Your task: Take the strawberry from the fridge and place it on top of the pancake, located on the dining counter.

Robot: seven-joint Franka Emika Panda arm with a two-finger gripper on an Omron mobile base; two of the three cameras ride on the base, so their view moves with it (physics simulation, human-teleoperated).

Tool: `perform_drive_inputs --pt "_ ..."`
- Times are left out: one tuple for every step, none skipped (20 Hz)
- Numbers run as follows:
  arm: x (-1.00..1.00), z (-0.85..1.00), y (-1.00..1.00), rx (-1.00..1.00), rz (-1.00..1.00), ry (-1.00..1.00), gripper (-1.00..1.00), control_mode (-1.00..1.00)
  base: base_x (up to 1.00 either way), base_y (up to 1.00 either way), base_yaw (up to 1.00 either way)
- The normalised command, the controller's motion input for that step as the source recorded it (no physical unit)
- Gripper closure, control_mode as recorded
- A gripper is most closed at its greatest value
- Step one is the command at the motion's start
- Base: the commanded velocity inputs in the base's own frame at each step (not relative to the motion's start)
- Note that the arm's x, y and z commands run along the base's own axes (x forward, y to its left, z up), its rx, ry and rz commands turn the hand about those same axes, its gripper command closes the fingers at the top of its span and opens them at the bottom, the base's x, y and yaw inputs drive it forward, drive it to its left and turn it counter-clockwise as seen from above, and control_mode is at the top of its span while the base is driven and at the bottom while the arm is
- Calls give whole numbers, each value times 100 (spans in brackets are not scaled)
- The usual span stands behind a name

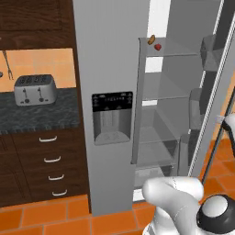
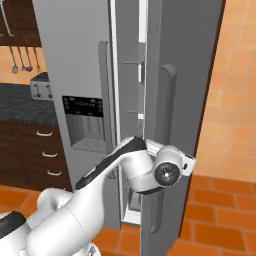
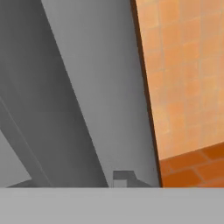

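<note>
Here the fridge (image 1: 110,69) stands open, its strawberry (image 1: 158,47) on the top shelf (two o'clock of the dispenser). Whether the claw is clenched or released, I cannot tell.

red strawberry (image 1: 158,47) on top shelf, fridge (image 1: 110,69) open

No legible text or labels anywhere.

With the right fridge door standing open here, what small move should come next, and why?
Probably keep swinging the door wider open. The fridge is partly open, and the strawberry sits high on the top glass shelf beside an orange-brown item, while the arm is low by the door.
</note>
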Motion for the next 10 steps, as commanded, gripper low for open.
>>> perform_drive_inputs --pt "4 -85 -100 12 -3 -12 100 -100 0 0 0" --pt "1 -70 -100 10 -3 -7 100 -100 0 0 0" --pt "2 -65 -100 10 -3 -5 100 -100 0 0 0" --pt "3 -61 -100 10 -3 -5 100 -100 0 0 0" --pt "0 -54 -100 10 -6 -5 100 -100 0 0 0" --pt "0 -38 -100 9 -10 -3 100 -100 0 0 0" --pt "0 -4 -100 14 -19 0 100 -100 0 0 0" --pt "-27 0 -100 22 -16 0 100 -100 0 0 0" --pt "-75 19 -100 19 -10 -20 100 -100 0 0 0" --pt "-67 31 -100 19 -8 -27 100 -100 0 0 0"
